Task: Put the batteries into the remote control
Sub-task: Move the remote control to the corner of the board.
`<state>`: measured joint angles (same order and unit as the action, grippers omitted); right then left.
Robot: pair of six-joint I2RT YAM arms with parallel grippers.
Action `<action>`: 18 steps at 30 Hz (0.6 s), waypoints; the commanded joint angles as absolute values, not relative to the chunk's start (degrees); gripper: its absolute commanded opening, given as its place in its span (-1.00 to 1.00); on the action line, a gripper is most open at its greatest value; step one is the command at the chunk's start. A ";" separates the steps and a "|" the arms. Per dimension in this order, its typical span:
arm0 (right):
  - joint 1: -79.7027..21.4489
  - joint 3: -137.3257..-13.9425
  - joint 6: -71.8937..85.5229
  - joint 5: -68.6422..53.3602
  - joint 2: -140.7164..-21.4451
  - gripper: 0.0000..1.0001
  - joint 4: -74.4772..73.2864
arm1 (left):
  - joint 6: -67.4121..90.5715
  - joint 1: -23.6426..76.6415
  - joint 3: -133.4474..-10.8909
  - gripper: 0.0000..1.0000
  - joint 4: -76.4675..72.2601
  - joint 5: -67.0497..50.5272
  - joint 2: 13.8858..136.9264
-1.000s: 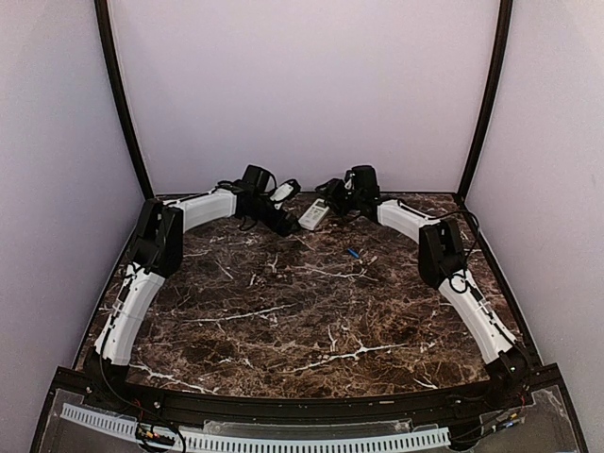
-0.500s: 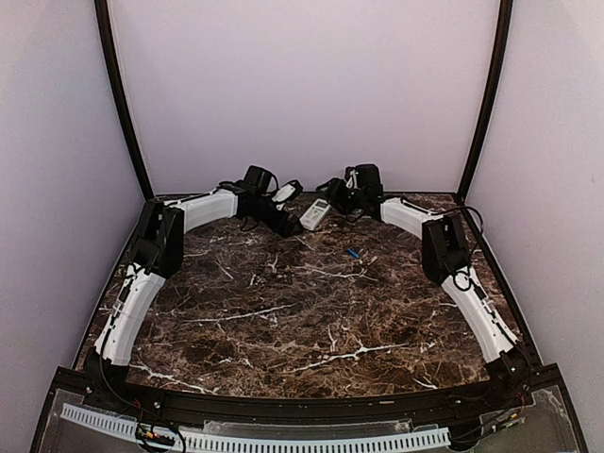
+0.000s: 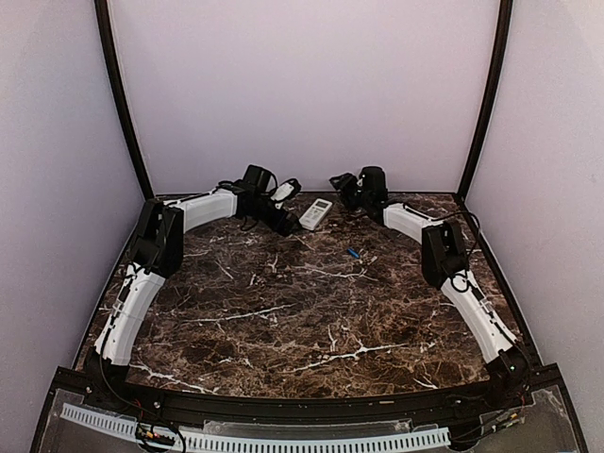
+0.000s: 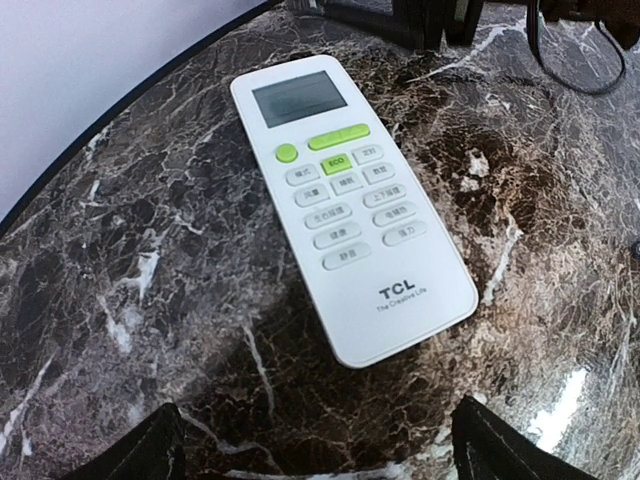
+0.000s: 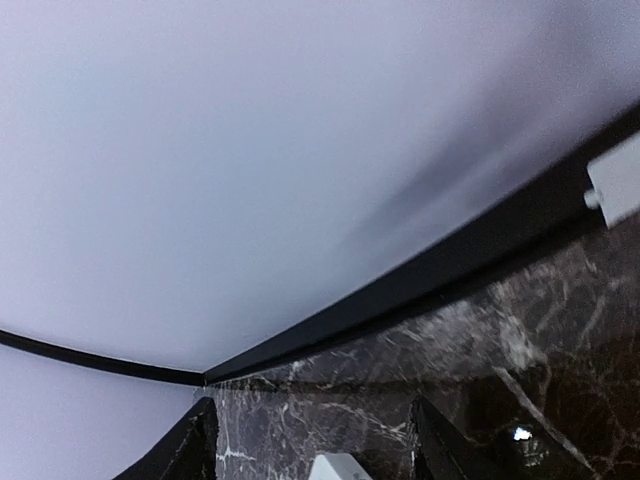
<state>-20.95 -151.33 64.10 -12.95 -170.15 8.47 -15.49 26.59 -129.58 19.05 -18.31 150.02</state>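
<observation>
remote control (image 4: pixel 350 200): lies flat and face up on the bench, near the far edge and between the two arms. Its grey display window is at the end farther from the left wrist camera, with green and white buttons below it and a printed logo at the near end.
battery (image 3: pixel 353 253): one small blue stick lies on the bench, nearer the arm bases than the remote and apart from it, on the right arm's side. At this size I cannot tell whether it is one or two.
left jaws: wide apart with nothing between them. The dark fingertips (image 4: pixel 140 455) sit at the two bottom corners of the left wrist view, just short of the remote's near end and not touching it.
right jaws: apart, raised and pointed at the back wall beyond the remote. The fingertips (image 5: pixel 195 445) frame bare marble. A white corner shows at the bottom edge between them, and I cannot tell what it is.
bench (image 3: pixel 283 311): dark brown marble with white veins.
surroundings: pale walls (image 3: pixel 302 85) with a black frame at the corners.
</observation>
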 commanded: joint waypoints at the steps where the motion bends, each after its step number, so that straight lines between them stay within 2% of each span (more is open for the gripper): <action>1: -23.19 -153.49 72.49 -10.75 -173.96 0.21 5.10 | -16.51 26.81 -129.64 0.84 16.42 -14.95 146.49; 9: -24.14 -152.31 69.88 -15.59 -170.77 0.09 -1.53 | -16.39 26.81 -129.90 0.85 18.52 -15.60 146.23; 12: -24.09 -151.33 67.82 -20.79 -169.24 0.11 -4.78 | -16.98 26.81 -129.78 0.96 21.04 -18.30 145.82; 18: -25.25 -151.97 63.51 -34.38 -169.98 0.11 -5.81 | -20.45 26.81 -128.71 0.98 24.52 -21.78 145.00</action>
<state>-23.59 -151.81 67.48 -23.68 -170.41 -0.56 -17.50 26.59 -129.58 20.16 -18.48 149.97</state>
